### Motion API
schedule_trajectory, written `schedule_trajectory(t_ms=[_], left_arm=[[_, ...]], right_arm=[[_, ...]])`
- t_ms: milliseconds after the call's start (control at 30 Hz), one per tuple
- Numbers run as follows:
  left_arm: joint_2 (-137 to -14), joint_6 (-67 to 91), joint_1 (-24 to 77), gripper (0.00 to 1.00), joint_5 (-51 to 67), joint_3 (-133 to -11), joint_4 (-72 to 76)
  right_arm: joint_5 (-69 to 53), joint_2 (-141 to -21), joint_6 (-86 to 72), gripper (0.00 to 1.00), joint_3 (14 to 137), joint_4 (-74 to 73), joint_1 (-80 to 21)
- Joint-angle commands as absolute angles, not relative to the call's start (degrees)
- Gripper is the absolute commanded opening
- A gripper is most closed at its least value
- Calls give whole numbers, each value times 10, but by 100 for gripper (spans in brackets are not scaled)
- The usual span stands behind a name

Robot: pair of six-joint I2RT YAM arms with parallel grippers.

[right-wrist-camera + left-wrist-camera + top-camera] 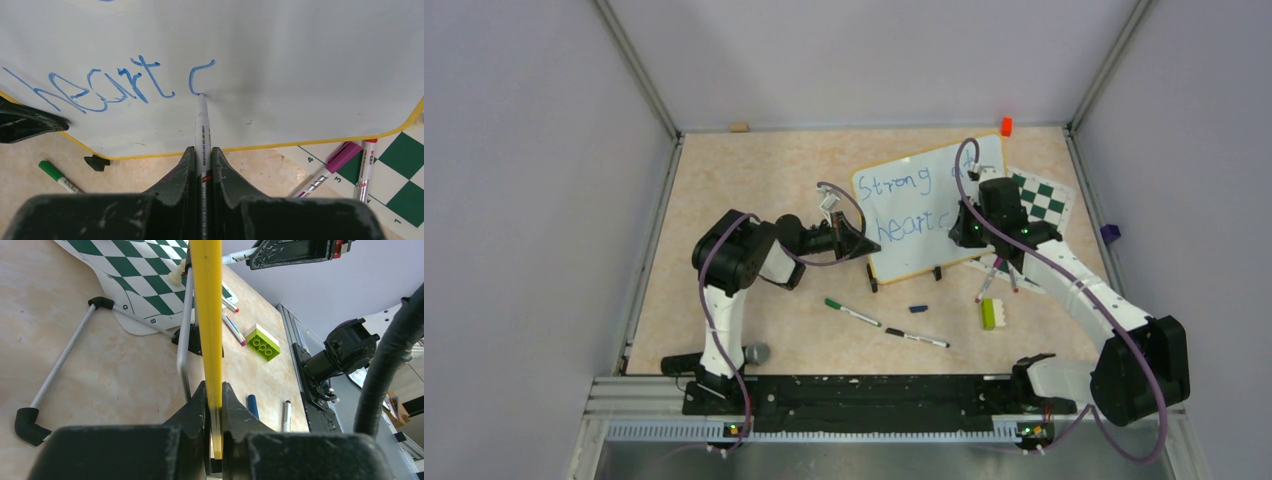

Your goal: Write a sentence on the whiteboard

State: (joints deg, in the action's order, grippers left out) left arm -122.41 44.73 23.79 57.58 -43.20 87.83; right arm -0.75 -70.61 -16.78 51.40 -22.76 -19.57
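The whiteboard (pixel 929 195) stands tilted on its black clip feet at the middle back. The sentence (pixel 902 184) in blue marker reads "Strong" with a further word on the top line, and "heart" (pixel 150 80) below, followed by a fresh curved stroke. My left gripper (pixel 867 245) is shut on the board's yellow rim (pixel 206 300) at its left edge, the rim pinched between the jaws (pixel 214 388). My right gripper (pixel 202 150) is shut on a white marker (pixel 201 125). The marker's tip touches the whiteboard (pixel 300 60) at the foot of that stroke. In the top view the right gripper (pixel 969 228) is over the board's right part.
A green-and-white chessboard (pixel 1049 200) lies behind and right of the board. Pink (pixel 330 167) and red-capped (pixel 366 165) markers lie on it. In front lie a green marker (pixel 852 312), a black marker (pixel 916 338), a blue cap (pixel 918 308) and a green brick (pixel 989 313).
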Motion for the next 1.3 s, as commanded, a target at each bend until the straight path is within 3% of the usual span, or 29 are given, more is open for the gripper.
schedule_trajectory(t_ms=[0, 733, 1267], left_arm=[[-1231, 414, 252, 0, 651, -435, 928], [-1231, 414, 252, 0, 651, -435, 928], [-1230, 414, 252, 0, 651, -434, 928]], right_arm=[[44, -711, -174, 0, 537, -207, -189], [43, -728, -171, 0, 592, -202, -189], [37, -710, -171, 0, 527, -208, -189]])
